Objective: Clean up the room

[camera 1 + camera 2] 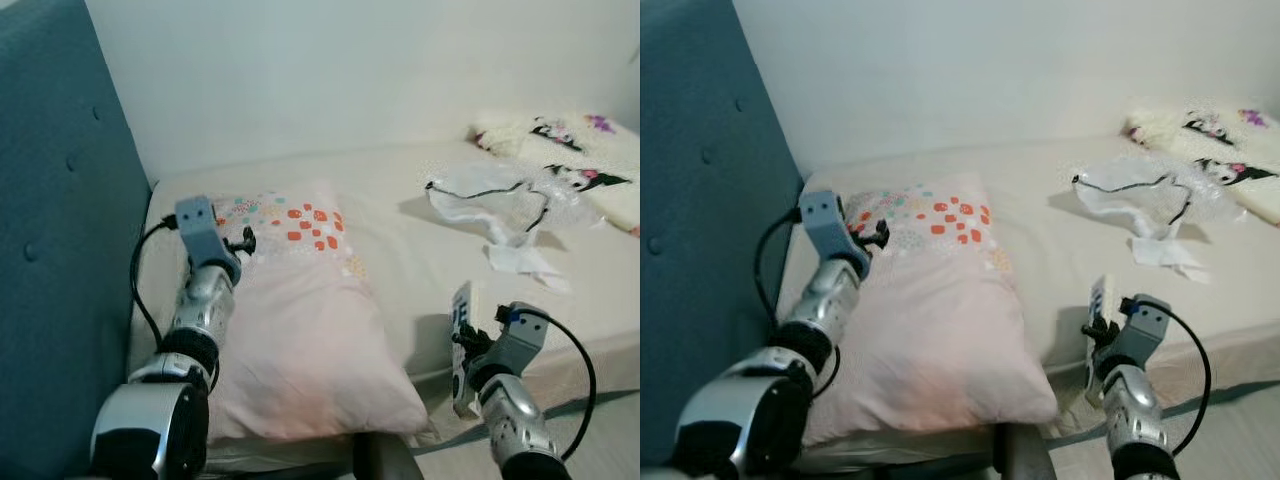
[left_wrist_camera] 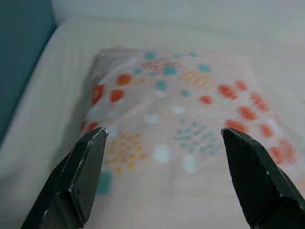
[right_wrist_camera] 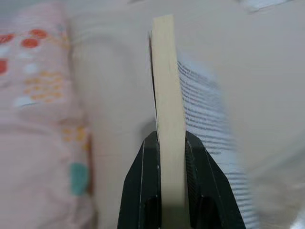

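Fingers of the right gripper (image 3: 170, 143) pinch a thick printed book (image 3: 167, 86) edge-on, lifted off the bed (image 1: 420, 260), likely for removal. The left gripper (image 2: 164, 138) has its fingers spread, the dotted pillow (image 2: 181, 119) just ahead between them, seemingly ready to grasp it.

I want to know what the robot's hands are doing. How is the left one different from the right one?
The left gripper is wide open and holds nothing; the right gripper is shut on a thick book with printed lines. The left gripper hangs over the spotted pink pillow; the right gripper is out beside the pillow, near the edge of the bed. Both have two black fingers.
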{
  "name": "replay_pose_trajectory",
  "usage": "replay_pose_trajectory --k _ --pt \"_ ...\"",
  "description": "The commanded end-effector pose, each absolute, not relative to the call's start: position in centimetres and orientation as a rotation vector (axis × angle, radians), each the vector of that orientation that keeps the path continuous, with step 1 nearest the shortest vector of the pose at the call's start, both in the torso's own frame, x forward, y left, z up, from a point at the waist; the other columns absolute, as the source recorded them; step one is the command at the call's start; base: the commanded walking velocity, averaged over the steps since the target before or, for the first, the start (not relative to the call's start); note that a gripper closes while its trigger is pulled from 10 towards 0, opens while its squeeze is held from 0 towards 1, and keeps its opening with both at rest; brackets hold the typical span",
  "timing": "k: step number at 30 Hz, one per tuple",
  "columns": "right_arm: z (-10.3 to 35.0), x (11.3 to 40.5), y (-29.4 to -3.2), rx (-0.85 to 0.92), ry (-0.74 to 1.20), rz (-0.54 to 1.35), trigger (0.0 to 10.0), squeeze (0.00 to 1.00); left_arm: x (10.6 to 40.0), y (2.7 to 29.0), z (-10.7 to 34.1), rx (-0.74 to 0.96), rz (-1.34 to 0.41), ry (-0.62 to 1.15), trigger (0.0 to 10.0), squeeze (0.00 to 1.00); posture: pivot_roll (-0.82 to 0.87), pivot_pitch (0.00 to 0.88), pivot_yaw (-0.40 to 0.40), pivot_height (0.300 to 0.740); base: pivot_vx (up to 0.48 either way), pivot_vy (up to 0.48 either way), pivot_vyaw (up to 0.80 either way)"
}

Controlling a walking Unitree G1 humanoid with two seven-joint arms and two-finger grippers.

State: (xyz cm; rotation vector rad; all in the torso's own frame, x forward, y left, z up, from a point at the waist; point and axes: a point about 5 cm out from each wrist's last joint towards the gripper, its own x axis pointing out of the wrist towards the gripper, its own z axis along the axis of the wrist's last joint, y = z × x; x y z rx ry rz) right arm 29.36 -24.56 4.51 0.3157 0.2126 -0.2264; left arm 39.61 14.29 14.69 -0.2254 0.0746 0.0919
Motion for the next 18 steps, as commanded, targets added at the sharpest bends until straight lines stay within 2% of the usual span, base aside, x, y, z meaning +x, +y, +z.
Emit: replay_pose_trajectory --k 1,7,8,11,18 --pt "2.8 27.7 -24.5 0.351 0.293 -0.253 10.0 0.00 39.2 14.7 13.1 -0.199 0.117 0.167 10.0 0.00 -0.11 0.223 0.057 0.603 0.000 0.000 0.00" --pt "3.5 26.2 -24.1 0.366 0.262 -0.249 10.0 0.00 39.2 15.0 12.8 -0.189 0.141 0.218 10.0 0.00 -0.13 0.280 0.074 0.603 0.000 0.000 0.00" --pt "3.8 25.5 -24.0 0.376 0.248 -0.247 10.0 0.00 39.3 14.8 12.7 -0.178 0.140 0.236 10.0 0.00 -0.14 0.309 0.081 0.603 0.000 0.000 0.00" --pt "5.2 23.6 -23.7 0.392 0.216 -0.236 10.0 0.00 39.2 14.3 12.3 -0.208 0.134 0.288 10.0 0.00 -0.16 0.360 0.089 0.603 0.000 0.000 0.00" --pt "6.8 22.1 -23.5 0.405 0.194 -0.239 10.0 0.00 39.1 13.3 11.9 -0.278 0.077 0.314 10.0 0.00 -0.20 0.417 0.097 0.603 0.000 0.000 0.00"
